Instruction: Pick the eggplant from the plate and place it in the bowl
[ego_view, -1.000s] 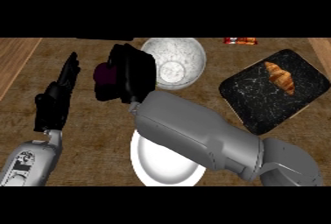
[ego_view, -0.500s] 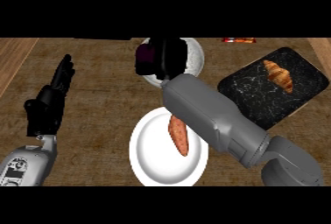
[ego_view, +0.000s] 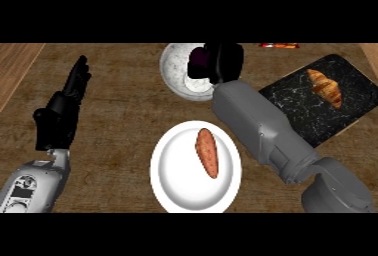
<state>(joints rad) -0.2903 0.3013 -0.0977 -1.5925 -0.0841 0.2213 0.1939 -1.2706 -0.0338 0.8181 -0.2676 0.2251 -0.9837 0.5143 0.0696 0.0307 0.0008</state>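
Eggplant, dark purple, sits in the curled right robot hand over the bowl at the tabletop's far edge. Left robot hand rests with straight fingers near the left edge. An orange vegetable lies on the white plate.

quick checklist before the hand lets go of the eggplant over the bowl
1. Eggplant held: ok, the right hand has its fingers curled round it.
2. Hand over the bowl: ok, it sits above the bowl's right part.
3. Eggplant inside the rim: cannot tell, the hand hides most of it.
4. Bowl upright on the counter: ok.
5. Left hand out of the way: ok, open and resting at the left.
6. Plate free of the eggplant: ok, only an orange vegetable lies there.
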